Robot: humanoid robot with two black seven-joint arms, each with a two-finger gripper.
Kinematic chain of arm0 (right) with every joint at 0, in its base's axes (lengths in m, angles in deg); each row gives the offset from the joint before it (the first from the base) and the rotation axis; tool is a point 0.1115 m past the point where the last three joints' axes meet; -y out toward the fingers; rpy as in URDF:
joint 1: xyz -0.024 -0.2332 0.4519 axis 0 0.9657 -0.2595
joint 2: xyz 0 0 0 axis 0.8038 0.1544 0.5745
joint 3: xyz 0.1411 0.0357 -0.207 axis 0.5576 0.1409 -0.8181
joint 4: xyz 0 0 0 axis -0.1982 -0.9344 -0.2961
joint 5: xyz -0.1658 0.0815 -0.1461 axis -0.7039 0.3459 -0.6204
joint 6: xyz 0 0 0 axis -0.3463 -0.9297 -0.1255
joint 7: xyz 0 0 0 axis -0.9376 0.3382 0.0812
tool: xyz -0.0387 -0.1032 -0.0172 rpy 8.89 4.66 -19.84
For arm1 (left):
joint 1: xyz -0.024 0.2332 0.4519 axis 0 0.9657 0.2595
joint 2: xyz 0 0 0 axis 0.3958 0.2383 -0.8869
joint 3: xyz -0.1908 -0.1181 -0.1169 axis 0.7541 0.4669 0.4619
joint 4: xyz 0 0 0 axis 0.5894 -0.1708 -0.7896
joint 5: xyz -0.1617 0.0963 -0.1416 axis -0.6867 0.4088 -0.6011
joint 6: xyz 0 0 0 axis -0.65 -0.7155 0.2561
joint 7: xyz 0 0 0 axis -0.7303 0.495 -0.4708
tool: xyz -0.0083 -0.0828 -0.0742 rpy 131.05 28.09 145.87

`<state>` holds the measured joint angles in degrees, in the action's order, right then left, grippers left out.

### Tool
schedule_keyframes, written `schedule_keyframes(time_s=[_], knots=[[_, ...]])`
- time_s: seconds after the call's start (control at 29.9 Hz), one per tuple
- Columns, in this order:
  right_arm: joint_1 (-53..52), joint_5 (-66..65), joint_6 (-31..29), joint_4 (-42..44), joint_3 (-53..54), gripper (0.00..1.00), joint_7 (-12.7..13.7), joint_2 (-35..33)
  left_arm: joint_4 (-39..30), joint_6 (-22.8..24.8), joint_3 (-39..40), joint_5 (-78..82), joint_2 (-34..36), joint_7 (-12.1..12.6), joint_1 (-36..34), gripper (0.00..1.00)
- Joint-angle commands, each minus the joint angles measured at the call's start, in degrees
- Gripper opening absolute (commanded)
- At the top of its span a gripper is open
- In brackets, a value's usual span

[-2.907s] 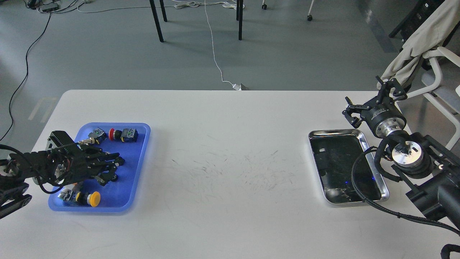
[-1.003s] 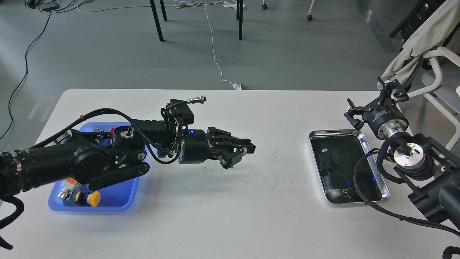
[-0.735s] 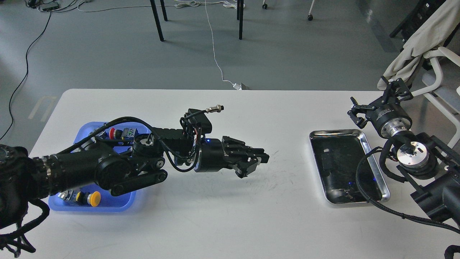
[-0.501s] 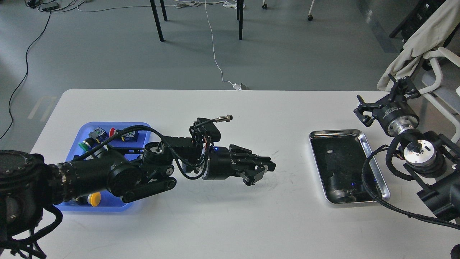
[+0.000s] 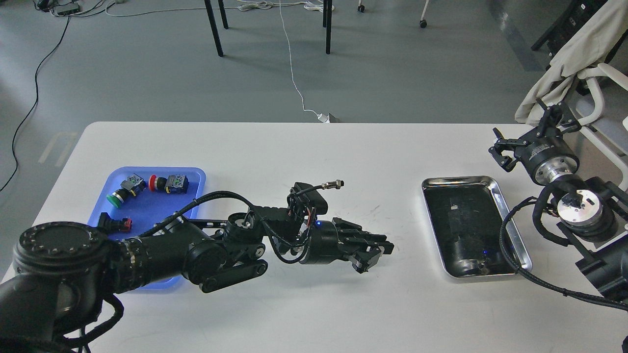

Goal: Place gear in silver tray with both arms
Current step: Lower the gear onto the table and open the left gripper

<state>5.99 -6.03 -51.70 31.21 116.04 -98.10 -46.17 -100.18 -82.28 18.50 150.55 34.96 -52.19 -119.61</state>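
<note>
Left claw (image 5: 380,251) dark, fingers indistinct; blue tray (image 5: 147,215) half-hidden.

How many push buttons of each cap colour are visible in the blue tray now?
Green cap: 1
Red cap: 1
Total visible in the blue tray: 2; the left arm hides the tray's near part.

We count two trays: one blue tray (image 5: 147,206) and one silver tray (image 5: 510,230). Three small push-button parts (image 5: 169,183) show in the blue one.
</note>
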Motion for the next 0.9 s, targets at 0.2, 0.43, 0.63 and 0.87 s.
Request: schedule_keyframes(time_s=[0.2, 0.43, 0.63, 0.87], knots=[[0.1, 0.0, -0.1, 0.1, 0.0, 0.99, 0.0, -0.1, 1.4, 0.0, 0.1, -0.1, -0.2, 0.0, 0.3, 0.17], [0.1, 0.0, -0.1, 0.1, -0.2, 0.99, 0.0, -0.1, 1.2, 0.1, 0.1, -0.6, -0.2, 0.0, 0.3, 0.26], [0.1, -0.1, -0.1, 0.1, -0.3, 0.99, 0.0, -0.1, 0.8, 0.1, 0.1, -0.9, -0.2, 0.0, 0.1, 0.36], [0.1, 0.0, 0.0, 0.0, -0.4, 0.99, 0.0, -0.1, 0.7, 0.1, 0.4, -1.0, -0.1, 0.0, 0.0, 0.39]])
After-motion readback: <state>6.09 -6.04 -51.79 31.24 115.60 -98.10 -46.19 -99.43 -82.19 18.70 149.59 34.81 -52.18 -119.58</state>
